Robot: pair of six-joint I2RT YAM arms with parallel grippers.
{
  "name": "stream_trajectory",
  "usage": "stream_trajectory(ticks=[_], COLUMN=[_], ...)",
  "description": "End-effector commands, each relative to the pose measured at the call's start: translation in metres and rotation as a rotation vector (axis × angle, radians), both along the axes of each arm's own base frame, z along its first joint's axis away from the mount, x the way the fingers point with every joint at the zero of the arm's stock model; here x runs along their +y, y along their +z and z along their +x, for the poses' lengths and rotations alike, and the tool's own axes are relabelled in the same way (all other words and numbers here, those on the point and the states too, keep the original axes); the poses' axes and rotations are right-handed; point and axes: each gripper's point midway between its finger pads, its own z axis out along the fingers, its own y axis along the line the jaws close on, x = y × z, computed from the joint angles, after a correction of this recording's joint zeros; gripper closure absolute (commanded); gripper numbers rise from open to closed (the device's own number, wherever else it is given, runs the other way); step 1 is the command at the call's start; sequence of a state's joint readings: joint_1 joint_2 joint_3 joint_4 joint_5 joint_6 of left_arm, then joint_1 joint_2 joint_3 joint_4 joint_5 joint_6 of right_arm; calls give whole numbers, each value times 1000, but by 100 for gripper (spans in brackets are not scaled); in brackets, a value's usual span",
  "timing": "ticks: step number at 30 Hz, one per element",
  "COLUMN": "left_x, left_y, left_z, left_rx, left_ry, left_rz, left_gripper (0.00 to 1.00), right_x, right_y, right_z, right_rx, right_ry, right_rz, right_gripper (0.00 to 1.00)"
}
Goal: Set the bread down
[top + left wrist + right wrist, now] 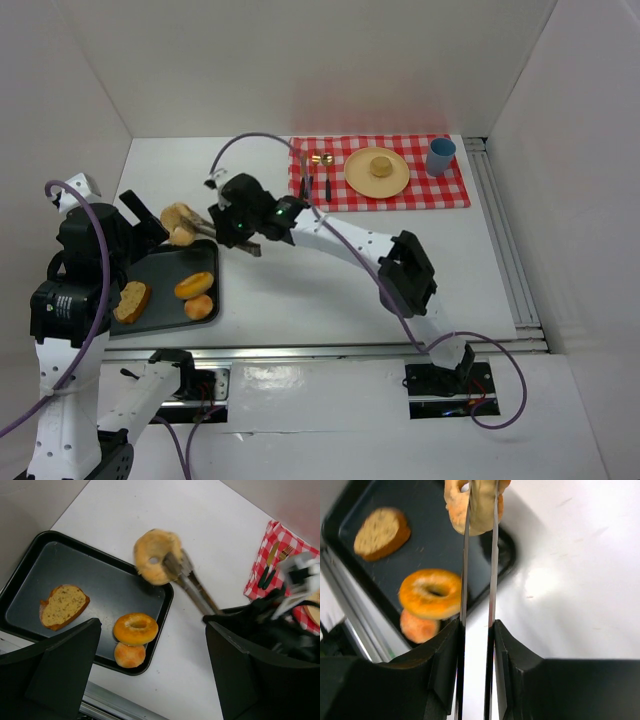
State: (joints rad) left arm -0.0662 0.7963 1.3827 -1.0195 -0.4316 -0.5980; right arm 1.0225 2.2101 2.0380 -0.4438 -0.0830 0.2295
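Locate the right claw (243, 226), shut down hard on the handle end of a pair of metal tongs (494, 555), with nothing else in its grip. Find the bagel (180, 222) pinched between the two tong blades at their far tips, raised off the desk (300, 300) and hanging over the far right corner of the black tray (165, 268). Read the long axis of the tongs as running straight out from the claw to the bagel, pointing toward the left arm's side of the desk; treat the bagel as lying ahead of the claw along that line, not beneath it. Note the ring of the bagel turned on edge, gripped through its wall. Take the plate (355, 182) on the checkered cloth (450, 190) as the probable target: far right of the desk, well apart from the bagel, on the opposite side of the claw from the load. Expect a sweep rightward and away from the bases, with the tongs swung round to lead. Regard the left claw (138, 222) as idle: jaws spread wide, holding nothing, above the tray near the bread slice (63, 606). Leave the ring roll (135, 628) and round roll (129, 655) in the tray.
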Motion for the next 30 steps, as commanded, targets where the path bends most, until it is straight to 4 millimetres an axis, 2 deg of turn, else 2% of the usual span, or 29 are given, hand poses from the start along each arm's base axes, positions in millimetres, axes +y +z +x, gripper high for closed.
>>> stream_trajectory(ticks=[1, 2, 4, 5, 6, 7, 8, 11, 12, 13, 15, 17, 18, 19, 21, 28, 30], left_x=[2, 2, 2, 2, 2, 2, 2, 0, 0, 0, -2, -2, -4, -4, -6, -6, -6], left_y=[17, 17, 17, 17, 13, 13, 13, 8, 8, 10, 8, 4, 2, 2, 1, 1, 1], left_z=[-1, -1, -1, -1, -1, -1, -1, 2, 3, 4, 6, 7, 9, 9, 9, 9, 9], left_rx=[-44, -41, -40, -40, -31, -31, -31, -13, -16, -25, -16, -5, -3, -3, -6, -6, -6], left_ry=[-8, -12, -12, -12, -12, -12, -12, -20, -17, -16, -25, -25, -33, -33, -37, -37, -37], left_rz=[23, 30, 30, 30, 31, 31, 31, 28, 20, 20, 16, 16, 12, 12, 0, 0, 0], left_gripper=[1, 1, 1, 1, 1, 1, 1, 1, 1, 1, 1, 1, 1, 1, 1, 1, 1], right_x=[-41, -65, -95, -129, -150, -171, -212, -267, -295, -309, -339, -357, -368, -374, -382, -390, -391], right_y=[97, 101, 100, 111, 92, 89, 81, 75, 71, 62, 56, 51, 42, 42, 27, 18, 34], right_z=[59, 75, 94, 116, 124, 134, 151, 171, 182, 185, 196, 201, 204, 206, 210, 209, 207], right_rx=[-144, -142, -131, -151, -139, -137, -132, -131, -129, -118, -113, -107, -92, -92, -63, -49, -75], right_ry=[-152, -205, -285, -370, -415, -478, -567, -697, -753, -780, -840, -876, -893, -905, -918, -934, -934], right_rz=[181, 194, 201, 212, 178, 174, 158, 156, 146, 130, 118, 108, 97, 97, 75, 40, 64], right_gripper=[66, 66, 66, 66, 66, 66, 66, 66, 66, 66, 66, 66, 66, 66, 66, 45, 38])
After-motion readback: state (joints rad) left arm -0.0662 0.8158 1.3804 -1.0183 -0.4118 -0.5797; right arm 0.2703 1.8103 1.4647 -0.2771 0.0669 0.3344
